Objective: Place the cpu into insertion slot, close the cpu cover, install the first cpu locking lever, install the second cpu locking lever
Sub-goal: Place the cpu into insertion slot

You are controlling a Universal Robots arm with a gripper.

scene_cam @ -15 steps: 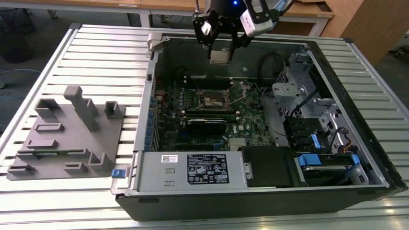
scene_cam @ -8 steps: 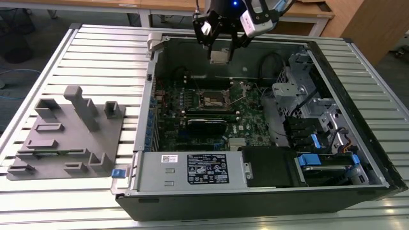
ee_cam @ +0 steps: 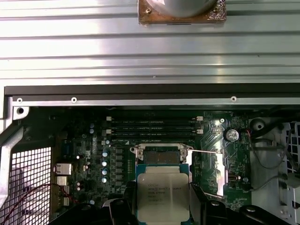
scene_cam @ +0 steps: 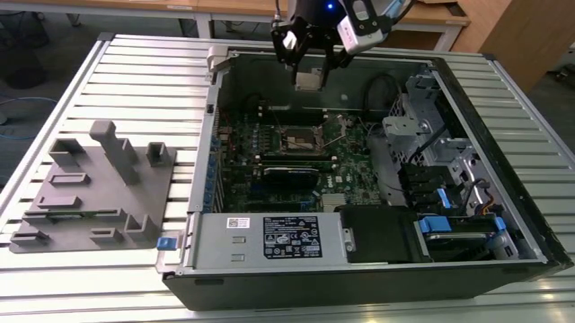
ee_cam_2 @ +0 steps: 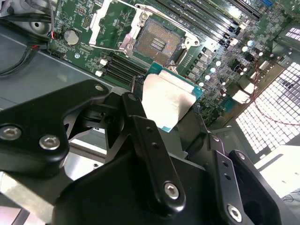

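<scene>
Here we are, the claw point(scene_cam: 311, 73) hangs high over the open computer case point(scene_cam: 359, 286), and it's pinching the cpu point(scene_cam: 310, 81) between its two black fingers point(ee_cam_2: 136, 110). In both wrist views you get it clearly: the silver-grey chip point(ee_cam: 163, 197) sits flat between the finger pads, one on each side edge, its metal top facing the first wrist camera. In the second wrist view the cpu point(ee_cam_2: 166, 101) shows a pale face and a teal edge, held up in the air, touching nothing but the claw point(ee_cam_2: 167, 112).

Below the claw, well apart from the chip, lies the insertion slot point(ee_cam_2: 157, 43), bare and dark in its silvery rim on the green board point(scene_cam: 269, 175). Nothing sits in it; the contact grid is open to view. Beside the slot, on the side away from the claw, a pale metal frame stands swung back, and that looks to me like the cpu cover point(ee_cam_2: 105, 21), though the angle is poor. Beyond the slot point(ee_cam: 161, 157) from the claw point(ee_cam: 163, 208) run the long black memory slots point(ee_cam: 154, 126).

The case rests on a slatted metal bench point(scene_cam: 134, 60), with a grey fixture block point(scene_cam: 99, 188) off to the side of the case, well apart from the claw.
</scene>
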